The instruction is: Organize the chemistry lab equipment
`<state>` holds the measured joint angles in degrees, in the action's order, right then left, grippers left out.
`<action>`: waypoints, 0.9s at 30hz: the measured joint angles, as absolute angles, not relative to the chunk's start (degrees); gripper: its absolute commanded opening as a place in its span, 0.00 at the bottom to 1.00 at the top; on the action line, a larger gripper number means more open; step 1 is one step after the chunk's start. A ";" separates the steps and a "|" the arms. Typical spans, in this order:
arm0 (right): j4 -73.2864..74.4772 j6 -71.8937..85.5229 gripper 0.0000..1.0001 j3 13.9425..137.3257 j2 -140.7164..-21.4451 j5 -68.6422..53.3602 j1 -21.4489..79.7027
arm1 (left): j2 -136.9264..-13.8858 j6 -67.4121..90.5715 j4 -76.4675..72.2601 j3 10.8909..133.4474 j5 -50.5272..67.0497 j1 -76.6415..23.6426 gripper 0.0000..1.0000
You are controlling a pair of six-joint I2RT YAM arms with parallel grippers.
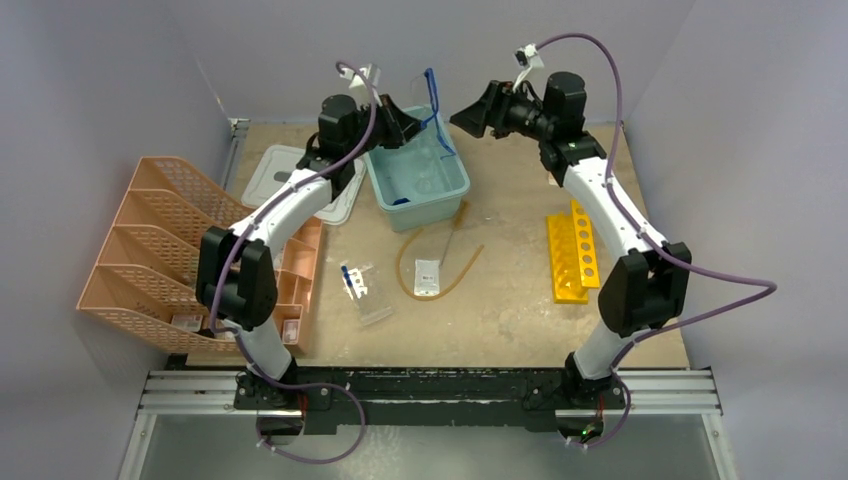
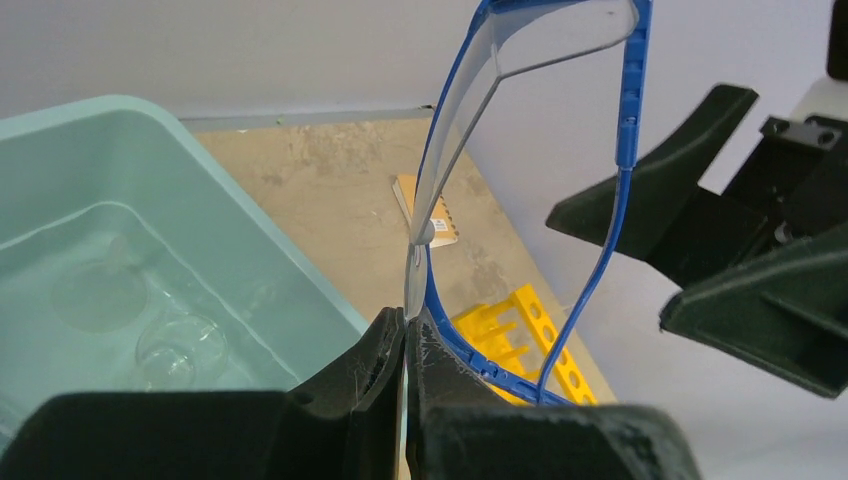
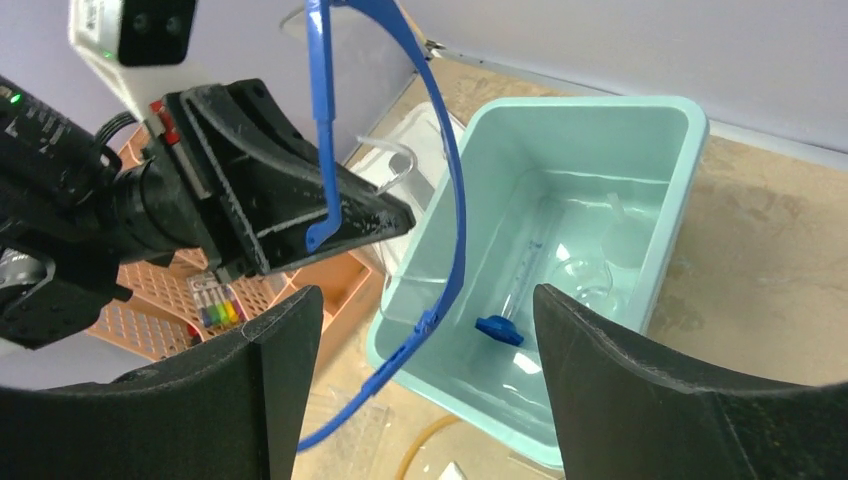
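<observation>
Left gripper (image 2: 405, 335): clamped on the safety glasses (image 2: 627, 120), held above the teal bin (image 2: 250, 230).
Right gripper (image 3: 428, 300): jaws wide apart, beside the safety glasses, holding nothing.

Hanging safety glasses (image 2: 545, 35) over bin (image 2: 250, 250)

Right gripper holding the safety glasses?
No: the right gripper stands wide open, and the left gripper alone pinches the safety glasses.

Glasses (image 2: 545, 35) above bin (image 1: 435, 212); packet (image 1: 427, 277) before it, rack (image 1: 573, 252) right.
</observation>
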<state>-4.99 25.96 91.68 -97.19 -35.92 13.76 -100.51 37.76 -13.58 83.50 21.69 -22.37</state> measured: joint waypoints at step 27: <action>2.07 18.41 0.25 95.02 -106.52 -47.27 18.55 | -106.74 51.51 -9.69 85.95 30.68 -16.25 0.00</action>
